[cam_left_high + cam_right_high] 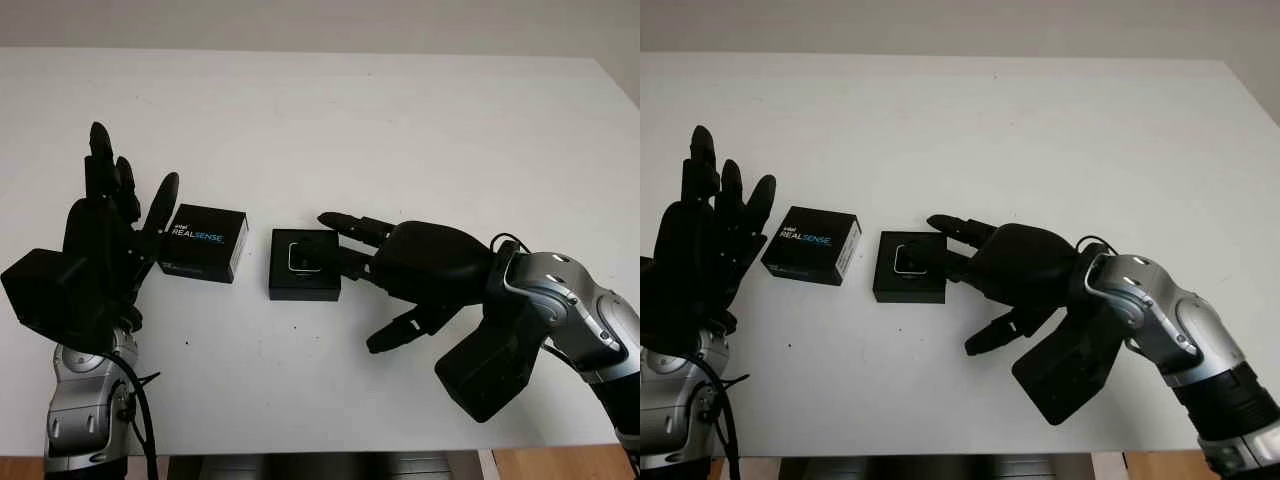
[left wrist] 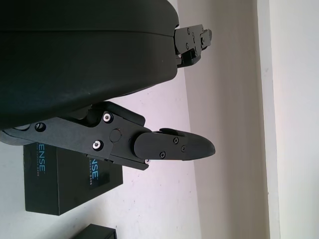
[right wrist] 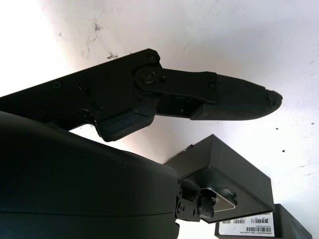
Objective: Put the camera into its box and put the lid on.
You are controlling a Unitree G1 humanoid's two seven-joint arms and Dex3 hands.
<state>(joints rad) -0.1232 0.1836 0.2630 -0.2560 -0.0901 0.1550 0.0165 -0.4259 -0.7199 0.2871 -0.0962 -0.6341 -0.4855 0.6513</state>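
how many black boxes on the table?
2. Printed lid by the left hand; open box beside it, camera inside, right hand fingertips over it.

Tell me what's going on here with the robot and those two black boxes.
The robot is packing a camera into its box. The camera already sits in the open box in the middle of the white table, and the right hand is at the box with its fingers reaching over the camera. The lid, printed with RealSense, lies on the table beside the box, not yet on it. The left hand is open and raised next to the lid, holding nothing.
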